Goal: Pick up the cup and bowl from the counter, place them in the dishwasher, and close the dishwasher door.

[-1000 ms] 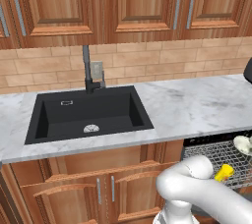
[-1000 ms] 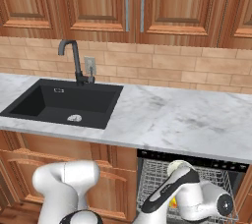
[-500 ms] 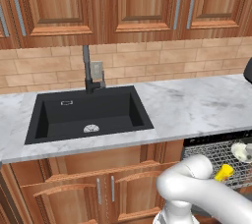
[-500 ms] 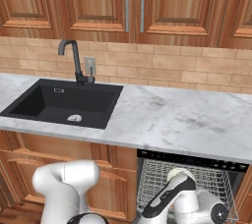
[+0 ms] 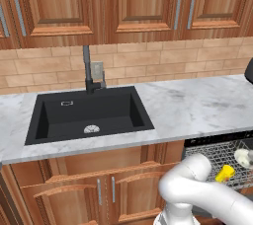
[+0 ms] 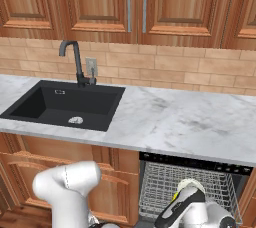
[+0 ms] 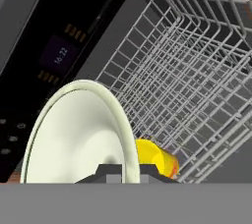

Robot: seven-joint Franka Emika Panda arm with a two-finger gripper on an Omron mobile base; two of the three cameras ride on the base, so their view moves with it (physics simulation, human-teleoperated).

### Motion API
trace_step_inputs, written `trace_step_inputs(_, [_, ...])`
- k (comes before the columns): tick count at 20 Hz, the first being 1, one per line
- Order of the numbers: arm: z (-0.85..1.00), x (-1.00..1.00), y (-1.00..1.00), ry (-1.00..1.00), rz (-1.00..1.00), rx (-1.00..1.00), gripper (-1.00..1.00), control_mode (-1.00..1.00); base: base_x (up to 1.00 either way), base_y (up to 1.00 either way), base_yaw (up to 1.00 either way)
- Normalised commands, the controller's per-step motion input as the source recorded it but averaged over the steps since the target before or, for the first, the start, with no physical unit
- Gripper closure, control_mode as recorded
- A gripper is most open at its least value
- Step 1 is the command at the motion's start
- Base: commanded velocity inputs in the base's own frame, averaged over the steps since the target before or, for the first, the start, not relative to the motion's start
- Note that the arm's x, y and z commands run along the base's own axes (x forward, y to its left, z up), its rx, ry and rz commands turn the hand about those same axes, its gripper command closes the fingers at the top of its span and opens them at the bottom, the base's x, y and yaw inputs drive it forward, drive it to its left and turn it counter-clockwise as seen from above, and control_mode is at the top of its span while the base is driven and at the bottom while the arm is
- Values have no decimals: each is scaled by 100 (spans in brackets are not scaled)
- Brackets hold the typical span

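Currently, left base view: the long white-grey veined marble counter [image 5: 197, 108] carries the black rectangular sink [image 5: 89, 115]. Below its right end the grey wire rack [image 5: 210, 152] of the dishwasher holds the small bright yellow cup [image 5: 225, 173], with the pale cream bowl [image 5: 243, 157] at the frame edge.

Right base view: the dishwasher [image 6: 192, 184] stands open under the counter; my arm hides most of the rack's contents.

Hand view: my gripper [image 7: 123, 173] is pinched on the bowl's rim, the bowl upright on edge, cream with a greenish tint. The cup lies just behind it in the rack, red-orange mark showing.
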Motion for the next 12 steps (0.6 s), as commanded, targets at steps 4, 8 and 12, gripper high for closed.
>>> trace_step_inputs(4, [-46,24,-34,0,0,0,100,-100,0,0,0])
trace_step_inputs(8, [-24,31,-31,0,0,0,100,-100,0,0,0])
trace_step_inputs(12, [-14,34,-30,2,0,0,100,-100,0,0,0])
